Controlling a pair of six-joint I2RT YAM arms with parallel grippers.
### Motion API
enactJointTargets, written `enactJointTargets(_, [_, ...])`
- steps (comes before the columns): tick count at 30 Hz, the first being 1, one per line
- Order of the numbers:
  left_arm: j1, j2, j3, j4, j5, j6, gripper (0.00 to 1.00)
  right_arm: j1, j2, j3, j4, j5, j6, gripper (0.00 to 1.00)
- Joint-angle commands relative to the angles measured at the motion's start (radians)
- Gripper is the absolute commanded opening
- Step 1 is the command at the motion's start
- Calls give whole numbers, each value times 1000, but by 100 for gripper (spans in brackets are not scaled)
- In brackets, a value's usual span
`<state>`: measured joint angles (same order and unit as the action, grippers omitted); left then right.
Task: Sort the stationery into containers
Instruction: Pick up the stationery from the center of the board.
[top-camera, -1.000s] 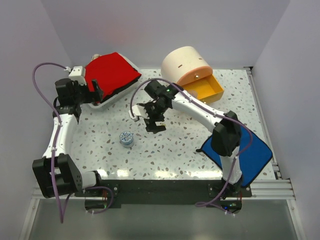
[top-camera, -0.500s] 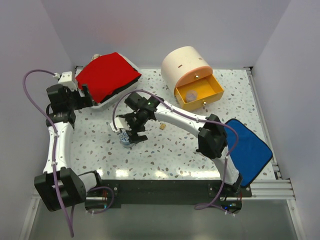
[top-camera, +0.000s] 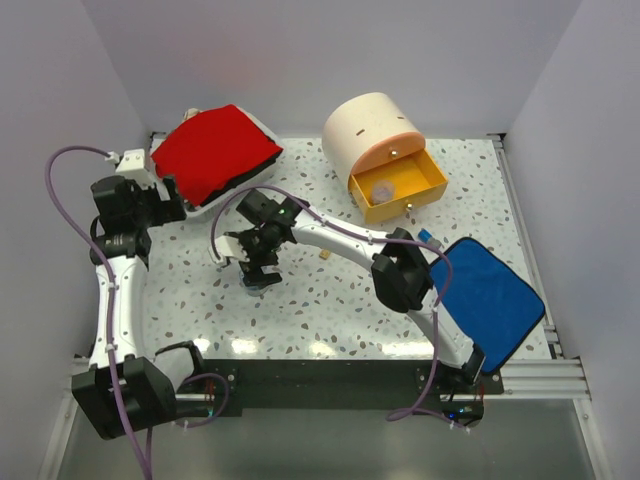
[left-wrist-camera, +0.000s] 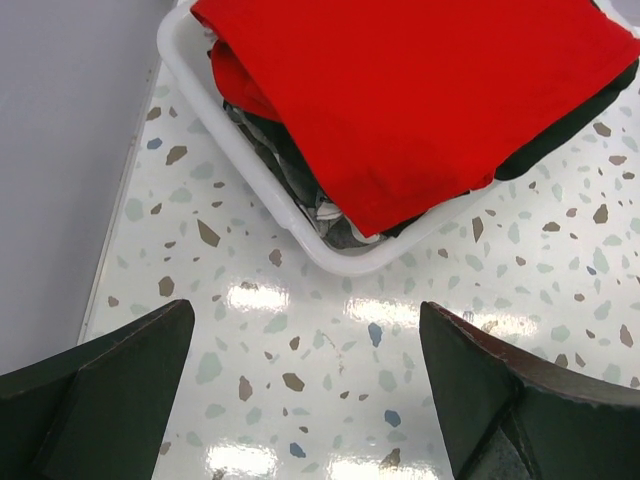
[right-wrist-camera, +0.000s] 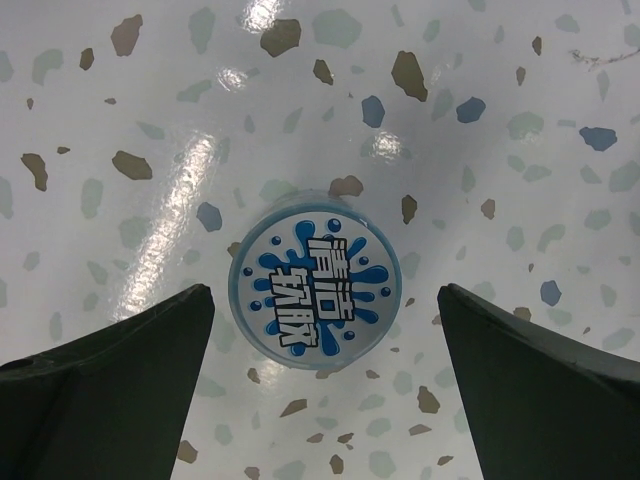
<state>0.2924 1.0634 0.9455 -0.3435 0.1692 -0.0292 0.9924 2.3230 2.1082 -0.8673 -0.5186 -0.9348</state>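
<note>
The right gripper (top-camera: 258, 268) has been brought from the middle of the surface (right-wrist-camera: 500, 120) to directly over the blue-patterned tub of cleaning gel, jaws spread wide, nothing held. The tub lies flat, at 8 o'clock from the open yellow drawer (top-camera: 400, 190). A grasp is judged imminent. The left gripper (left-wrist-camera: 305, 318) is held open near the white case (left-wrist-camera: 400, 100).

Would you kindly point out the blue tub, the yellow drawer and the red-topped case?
Blue tub (right-wrist-camera: 313, 287): right wrist view, centre of its label.
Yellow drawer (top-camera: 422, 178): top view, bare floor.
Red-topped case (left-wrist-camera: 420, 90): left wrist view, red top.
</note>
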Motion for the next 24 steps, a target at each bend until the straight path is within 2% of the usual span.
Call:
enactJointTargets(1, [4, -14, -11, -3, 10, 0, 100, 11, -5, 19, -16, 14, 14, 97])
enactJointTargets(6, [5, -8, -17, 0, 24, -5, 100, 14, -5, 0, 4, 11, 43, 90])
enactJointTargets(9, [5, -6, -17, 5, 33, -12, 100, 12, -5, 1, 10, 3, 59, 78])
enactJointTargets(14, [5, -6, -25, 18, 59, -26, 100, 12, 1, -8, 7, 9, 68, 75])
enactJointTargets(18, [8, -14, -22, 18, 70, -31, 100, 12, 12, -8, -15, 23, 70, 81])
enactJointTargets(24, [14, -28, -22, 6, 76, -29, 100, 12, 6, -57, 36, 58, 85, 82])
